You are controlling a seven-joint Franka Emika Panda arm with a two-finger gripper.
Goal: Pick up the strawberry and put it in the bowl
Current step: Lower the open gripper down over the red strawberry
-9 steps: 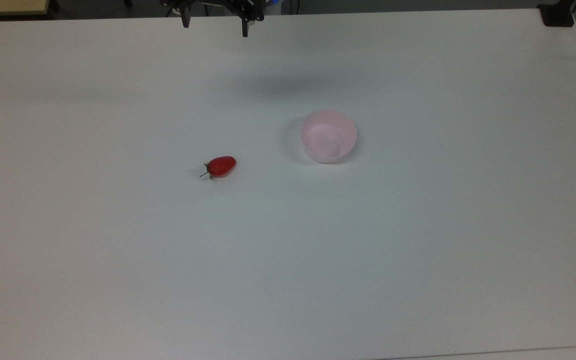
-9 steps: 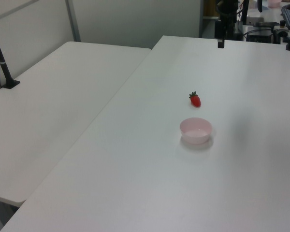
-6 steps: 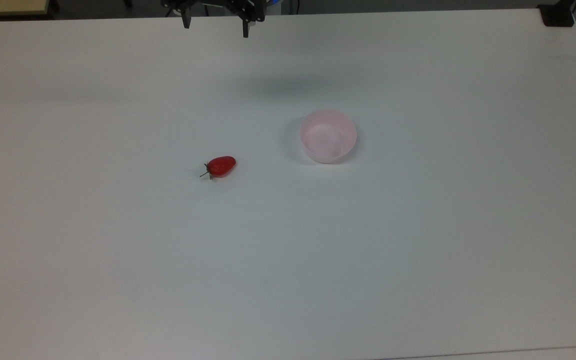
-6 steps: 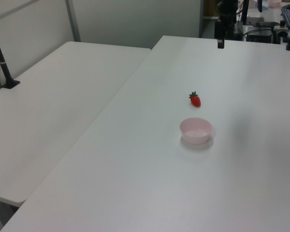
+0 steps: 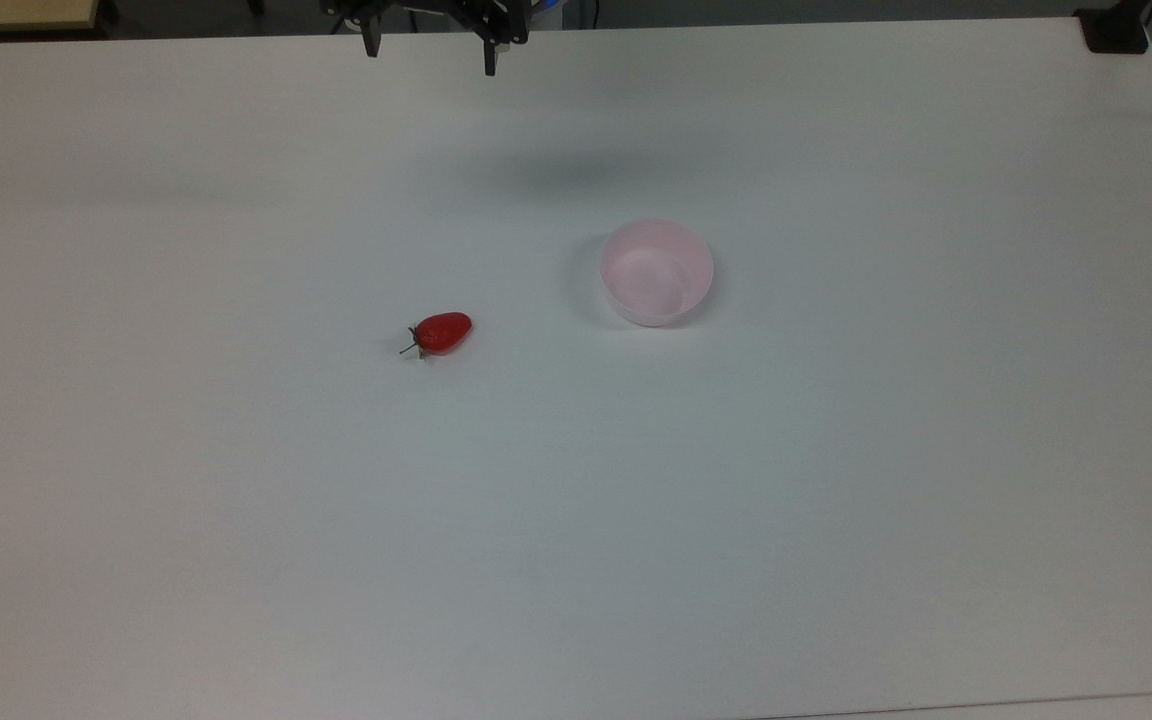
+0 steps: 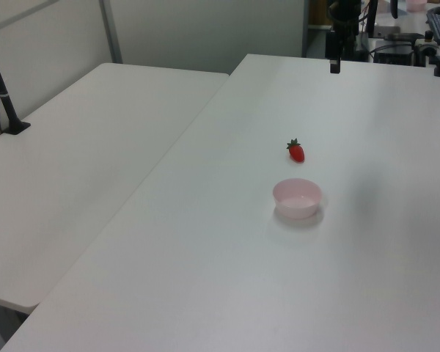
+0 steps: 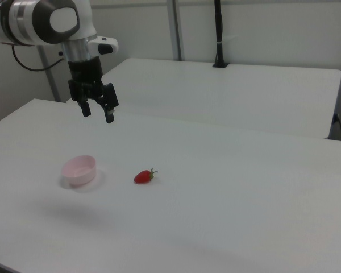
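Right view is showing the claw (image 7: 98, 113) hanging high in the air with its two black fingers (image 7: 109, 116) spread wide apart and nothing between them. It is pointing down from the white and grey robot arm (image 7: 45, 20). Below it, the pink bowl (image 7: 79, 170) is sitting on the white surface (image 7: 227, 193), well apart from the claw. The bowl is standing upright, and nothing is lying inside it. The red strawberry (image 7: 142, 176) is lying on its side near the bowl, toward the right view's right, not touching it. Its green stem is pointing to the right view's right.

Top view is showing the claw (image 5: 430, 55) at the upper edge of the surface (image 5: 836, 500), with a soft shadow on the surface under it. The strawberry (image 5: 442, 333) is lying to the top view's left of the bowl (image 5: 656, 272), a little lower down.

Left view is showing the strawberry (image 6: 296, 151) just behind the bowl (image 6: 297, 197), and a second white table (image 6: 73, 169) standing beside the surface.
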